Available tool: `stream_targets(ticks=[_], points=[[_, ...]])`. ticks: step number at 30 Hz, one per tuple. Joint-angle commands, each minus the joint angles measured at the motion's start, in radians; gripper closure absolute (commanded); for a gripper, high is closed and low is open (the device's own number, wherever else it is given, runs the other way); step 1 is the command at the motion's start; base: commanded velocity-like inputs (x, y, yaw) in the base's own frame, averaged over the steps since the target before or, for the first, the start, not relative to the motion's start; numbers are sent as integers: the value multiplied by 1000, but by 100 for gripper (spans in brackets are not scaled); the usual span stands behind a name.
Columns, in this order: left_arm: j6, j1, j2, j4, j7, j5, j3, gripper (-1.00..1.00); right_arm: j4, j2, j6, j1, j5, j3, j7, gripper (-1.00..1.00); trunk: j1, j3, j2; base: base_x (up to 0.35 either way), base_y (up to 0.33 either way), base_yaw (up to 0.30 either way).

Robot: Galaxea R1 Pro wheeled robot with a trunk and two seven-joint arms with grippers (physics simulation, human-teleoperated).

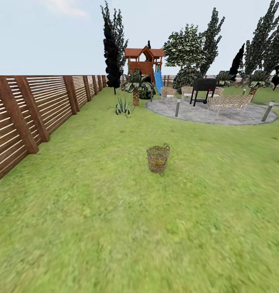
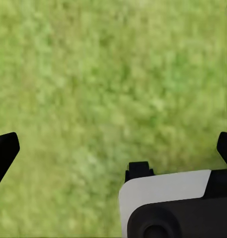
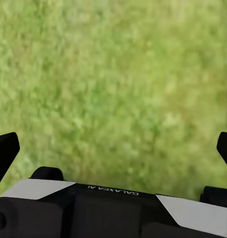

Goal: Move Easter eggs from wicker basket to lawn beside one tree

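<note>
Right now you're on the approach leg, nothing picked yet. The wicker basket (image 1: 158, 158) stands upright on the lawn (image 1: 115, 228), dead ahead in the head view and well apart from the robot. Yellow shows through the weave low down, so the Easter eggs (image 1: 158, 162) look to be inside; too small to count.

Both wrist cameras look straight down at bare grass. On the left gripper (image 2: 113, 148) the black fingertips (image 2: 5, 148) sit at the opposite edges of the frame, jaws spread wide, nothing between them. Same for the right gripper (image 3: 113, 148): tips (image 3: 5, 148) far apart, jaws spread, empty.

The wooden fence (image 1: 29, 110) runs along your left. The grey patio (image 1: 212, 112) with a black grill (image 1: 203, 87) lies beyond the basket to the right, with a play tower (image 1: 144, 61) behind. Trees (image 1: 188, 53) stand at the far end, all well apart from the basket.

Next move, as I read it: drive forward until the basket is within arm reach, then tilt the head down so you can see into it. Pick one tree before the first grab and stick to it. The carry looks long, so plan your base route around the patio.
</note>
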Motion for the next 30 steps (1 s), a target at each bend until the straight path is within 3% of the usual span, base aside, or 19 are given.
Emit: stream_targets(ticks=[1,30], points=[[-3,-1,0,1,5,2,-8,-100,-2,0,6,0,-8,2,1,-100,1,-1,-1,276,-194,0],[-3,-1,-1,1,5,2,-8,-100,-2,1,6,0,-7,3,1,-100,1,-1,-1,272,-199,0]])
